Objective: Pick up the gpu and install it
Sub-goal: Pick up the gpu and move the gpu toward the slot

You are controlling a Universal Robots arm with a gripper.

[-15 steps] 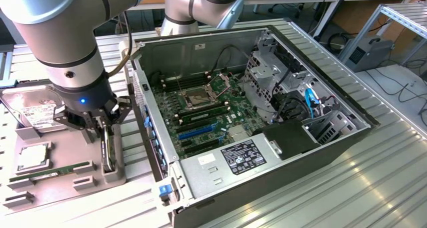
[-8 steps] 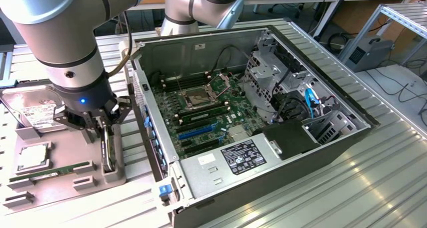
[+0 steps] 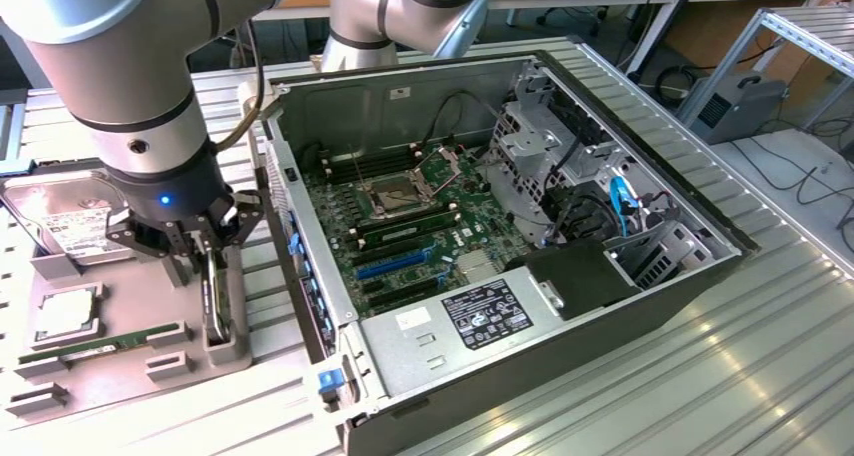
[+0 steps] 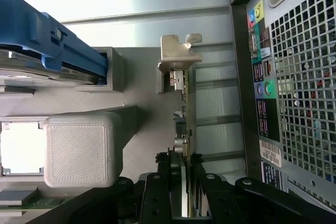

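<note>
- Wrist view: the gpu stands on edge in its slot, its silvery bracket at the end away from the gripper, whose fingers pinch the card's two faces.
- Exterior view: the gpu sits along the grey tray's edge nearest the open computer case.
- The hard drive, processor and memory stick lie further in on the tray.

Exterior view overlooks case; wrist view close beside gpu.
</note>
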